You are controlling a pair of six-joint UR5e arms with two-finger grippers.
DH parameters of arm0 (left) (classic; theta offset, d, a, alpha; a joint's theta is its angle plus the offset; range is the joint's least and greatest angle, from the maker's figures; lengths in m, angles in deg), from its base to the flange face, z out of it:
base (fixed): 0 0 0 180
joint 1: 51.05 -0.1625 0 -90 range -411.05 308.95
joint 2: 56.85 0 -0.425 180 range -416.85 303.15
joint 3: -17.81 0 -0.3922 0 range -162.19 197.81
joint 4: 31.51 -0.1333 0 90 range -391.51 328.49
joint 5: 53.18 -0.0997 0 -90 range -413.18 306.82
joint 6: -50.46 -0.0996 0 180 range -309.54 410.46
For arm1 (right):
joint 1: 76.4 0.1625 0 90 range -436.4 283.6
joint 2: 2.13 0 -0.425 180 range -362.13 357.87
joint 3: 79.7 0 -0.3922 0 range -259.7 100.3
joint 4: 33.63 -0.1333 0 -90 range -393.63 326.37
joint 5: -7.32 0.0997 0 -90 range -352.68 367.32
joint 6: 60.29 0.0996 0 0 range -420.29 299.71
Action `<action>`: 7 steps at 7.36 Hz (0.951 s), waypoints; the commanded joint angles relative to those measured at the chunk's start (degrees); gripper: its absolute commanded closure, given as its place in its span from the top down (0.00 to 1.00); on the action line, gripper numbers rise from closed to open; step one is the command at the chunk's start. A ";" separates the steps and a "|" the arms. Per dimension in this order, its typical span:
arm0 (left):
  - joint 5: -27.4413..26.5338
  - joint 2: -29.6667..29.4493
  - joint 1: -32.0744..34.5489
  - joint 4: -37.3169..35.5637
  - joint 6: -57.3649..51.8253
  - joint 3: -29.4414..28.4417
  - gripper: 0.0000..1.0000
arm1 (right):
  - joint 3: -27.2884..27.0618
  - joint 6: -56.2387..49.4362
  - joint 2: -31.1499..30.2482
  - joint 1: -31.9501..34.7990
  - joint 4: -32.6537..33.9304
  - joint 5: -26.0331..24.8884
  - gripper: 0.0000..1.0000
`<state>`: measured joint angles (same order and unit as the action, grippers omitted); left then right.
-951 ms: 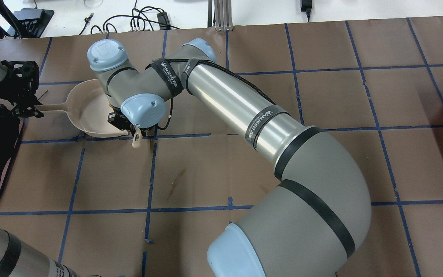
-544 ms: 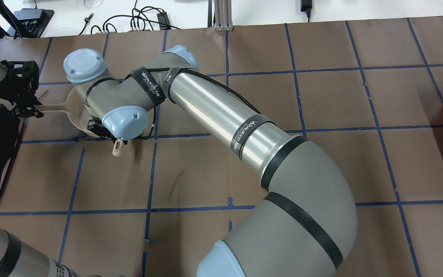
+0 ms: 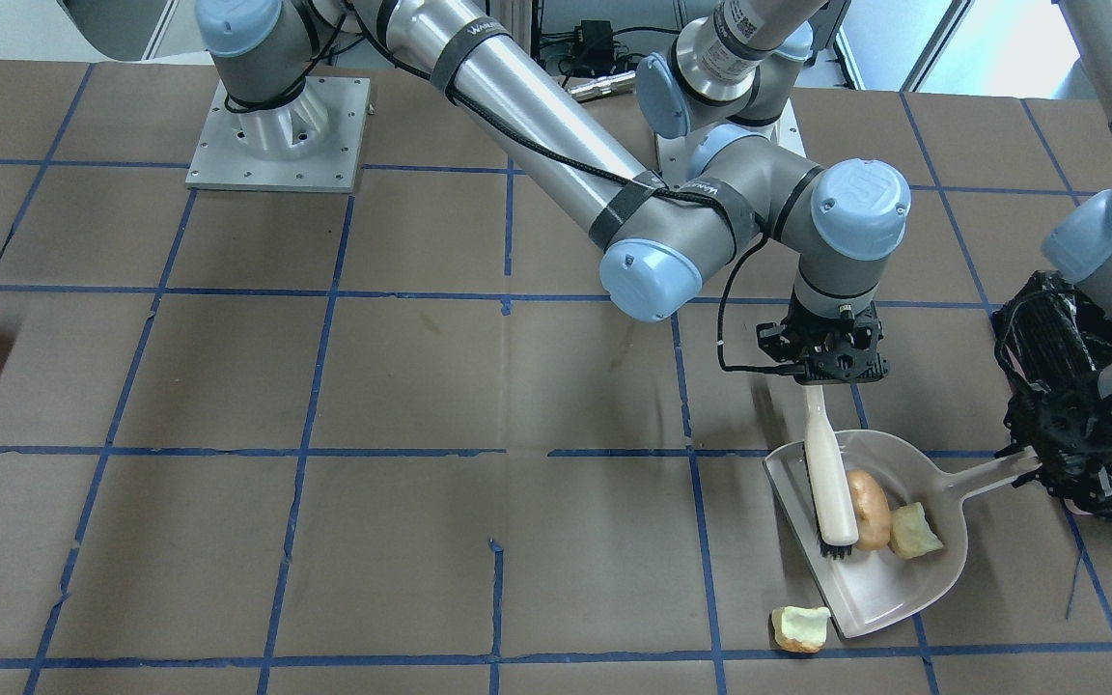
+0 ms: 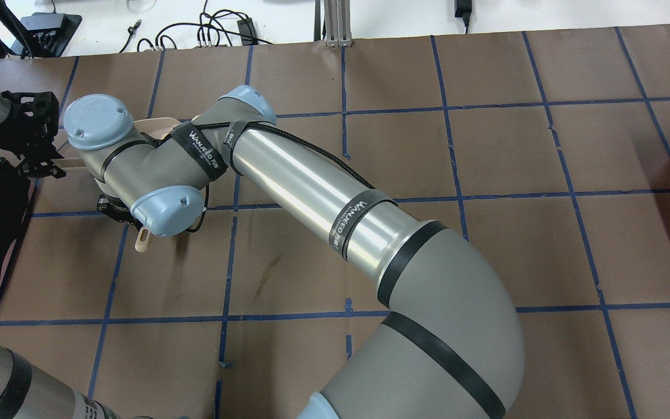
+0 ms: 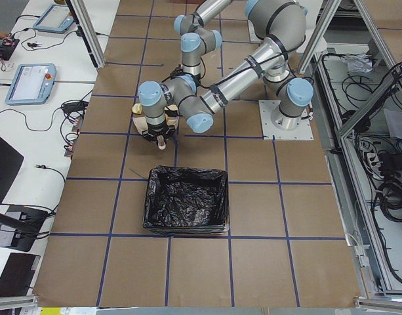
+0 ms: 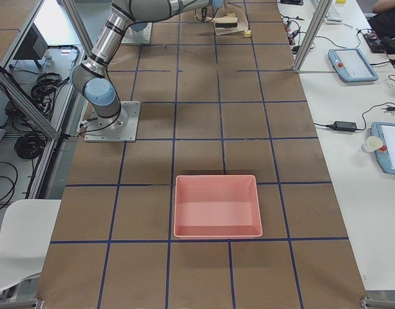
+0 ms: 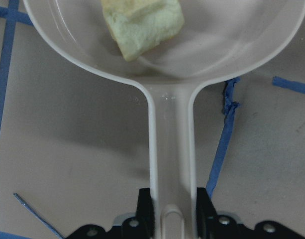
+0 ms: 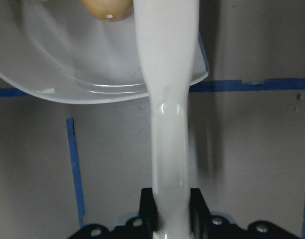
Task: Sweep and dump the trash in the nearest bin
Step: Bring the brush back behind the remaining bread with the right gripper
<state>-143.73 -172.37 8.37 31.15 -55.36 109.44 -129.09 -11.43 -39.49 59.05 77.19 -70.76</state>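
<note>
A white dustpan lies on the table. It holds a tan-orange lump and a pale yellow-green piece. A third scrap, pale yellow with an orange edge, lies on the table just outside the pan's mouth. My right gripper is shut on the handle of a white brush; its bristles rest in the pan beside the lump. My left gripper is shut on the dustpan handle. The bin, lined with a black bag, stands right behind the left gripper. In the overhead view the right arm hides the pan's contents.
A pink tray sits far off toward the robot's right end of the table. The right arm stretches across the table over the pan. Brown paper with blue tape lines covers the table.
My right arm has swung toward the overhead view's left, carrying the brush across the dustpan and now covering most of it. The left gripper and dustpan handle have stayed put.
</note>
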 commanded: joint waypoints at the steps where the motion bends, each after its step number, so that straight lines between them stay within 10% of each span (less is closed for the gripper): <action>1: 0.12 0.03 0.00 0.00 0.00 0.04 0.01 | -0.53 -1.74 -0.95 -0.88 -0.34 -1.98 0.25; 7: 3.17 0.29 -0.09 -0.79 -0.09 0.66 0.01 | -2.64 -12.37 -3.59 -7.81 -4.90 -4.62 0.26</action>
<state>-142.30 -172.16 8.29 30.46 -55.44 109.99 -131.40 -21.80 -42.88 52.78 72.55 -74.36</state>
